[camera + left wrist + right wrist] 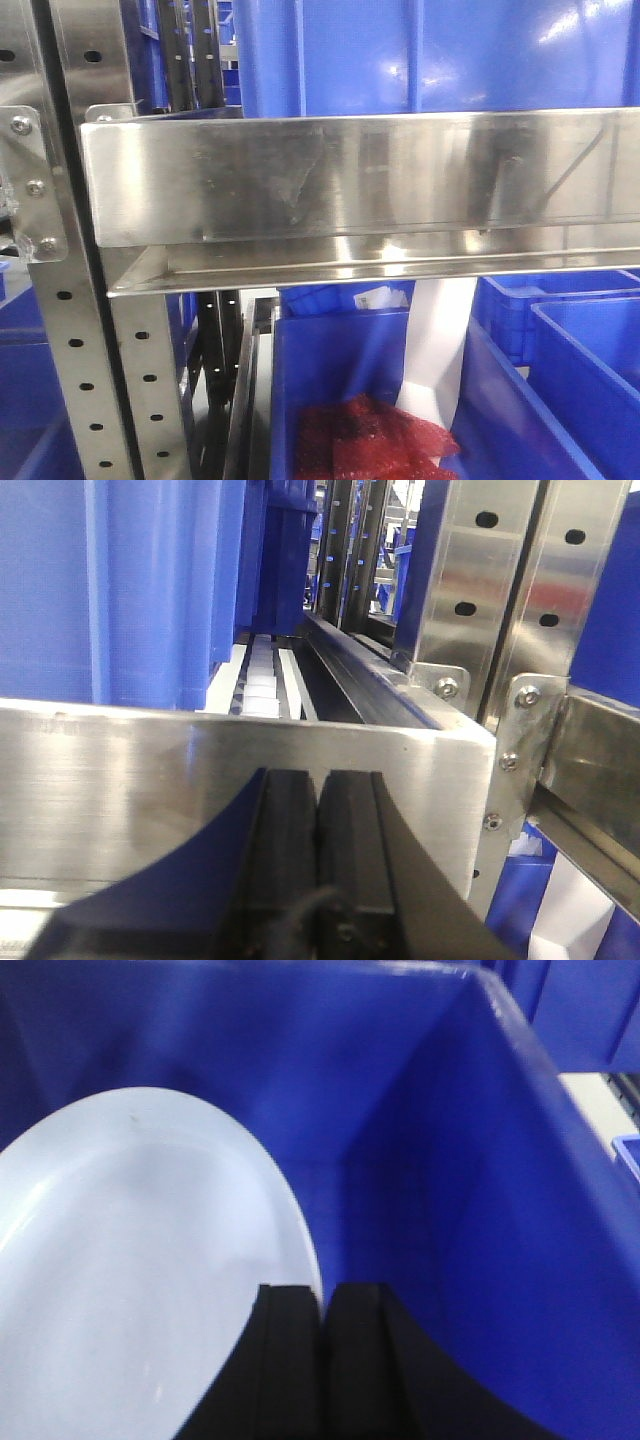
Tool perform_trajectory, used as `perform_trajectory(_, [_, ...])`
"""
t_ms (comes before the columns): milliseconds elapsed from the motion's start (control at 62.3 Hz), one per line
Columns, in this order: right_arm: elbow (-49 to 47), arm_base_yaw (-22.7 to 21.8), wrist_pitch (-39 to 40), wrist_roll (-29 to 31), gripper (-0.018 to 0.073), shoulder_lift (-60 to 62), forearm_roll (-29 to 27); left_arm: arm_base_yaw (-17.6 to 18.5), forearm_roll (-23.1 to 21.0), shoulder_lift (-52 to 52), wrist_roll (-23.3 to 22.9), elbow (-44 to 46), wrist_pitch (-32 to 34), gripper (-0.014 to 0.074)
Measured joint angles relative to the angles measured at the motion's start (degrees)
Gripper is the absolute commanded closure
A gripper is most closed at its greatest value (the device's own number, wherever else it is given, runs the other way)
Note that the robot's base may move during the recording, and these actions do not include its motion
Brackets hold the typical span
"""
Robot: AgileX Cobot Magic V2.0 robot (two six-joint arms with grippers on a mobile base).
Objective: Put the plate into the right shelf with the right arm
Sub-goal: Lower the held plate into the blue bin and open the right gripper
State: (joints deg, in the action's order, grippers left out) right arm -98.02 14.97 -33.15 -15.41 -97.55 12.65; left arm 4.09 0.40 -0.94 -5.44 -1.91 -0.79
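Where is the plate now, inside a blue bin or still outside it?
Inside. In the right wrist view the plate has blue bin walls around it, and the right pincer is shut on its rim.

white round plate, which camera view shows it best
The right wrist-mounted view: the round white plate fills its left half, inside a blue plastic bin, with the right gripper at its rim, jaws together. The exterior front-facing view shows only a white strip that may be its edge; the left wrist-mounted view shows none of it.
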Motion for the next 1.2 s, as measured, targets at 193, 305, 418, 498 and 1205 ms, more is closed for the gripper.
perform_trajectory(193, [-0.13, 0.00, -0.34, 0.00, 0.0242, 0.01, 0.00, 0.00, 0.00, 0.00, 0.00, 0.00, 0.00, 0.0643])
perform_trajectory(305, [-0.13, 0.00, -1.43, 0.00, 0.0047, 0.01, 0.00, 0.00, 0.00, 0.00, 0.00, 0.00, 0.00, 0.0643])
perform_trajectory(418, [-0.13, 0.00, -2.59, 0.00, -0.0021, 0.14, 0.00, 0.00, 0.00, 0.00, 0.00, 0.00, 0.00, 0.0643])
perform_trajectory(498, [-0.13, 0.00, -3.44, 0.00, -0.0015, 1.14, 0.00, 0.00, 0.00, 0.00, 0.00, 0.00, 0.00, 0.0643])
perform_trajectory(1205, [23.18, 0.00, -8.15, 4.06, 0.0535, 42.11, 0.00, 0.00, 0.00, 0.00, 0.00, 0.00, 0.00, 0.0643])
